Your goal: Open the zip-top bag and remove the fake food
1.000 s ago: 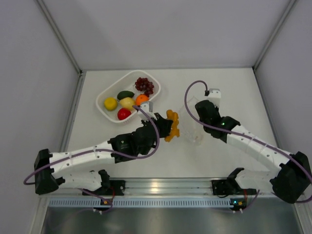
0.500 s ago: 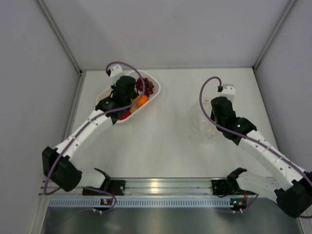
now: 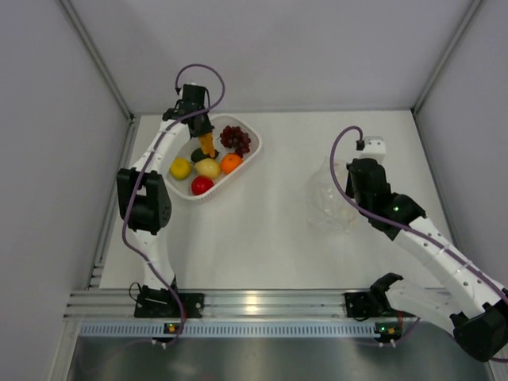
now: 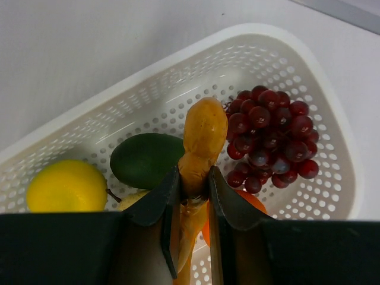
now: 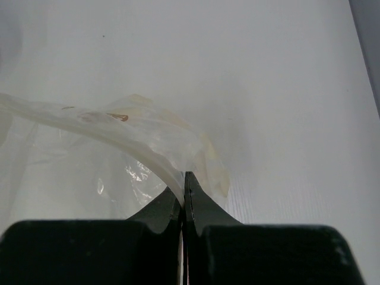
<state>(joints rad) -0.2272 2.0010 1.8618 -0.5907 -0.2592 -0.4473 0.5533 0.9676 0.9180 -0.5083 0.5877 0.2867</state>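
White perforated basket (image 4: 285,35), dark red grapes (image 4: 270,136), orange-yellow piece (image 4: 203,127).

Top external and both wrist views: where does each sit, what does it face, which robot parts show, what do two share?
Top external: above and behind the bases, looking down on table, basket, zip-top bag; both arms show.
Left wrist: on left arm, facing into the basket; left gripper pinches the orange-yellow piece.
Right wrist: faces the bag; right gripper shut on its edge.
Shared: top and left wrist both show grapes.

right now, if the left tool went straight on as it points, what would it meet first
Probably the basket floor between the avocado and grape bunch, the orange-yellow piece in the left tool touching first; depth unclear.
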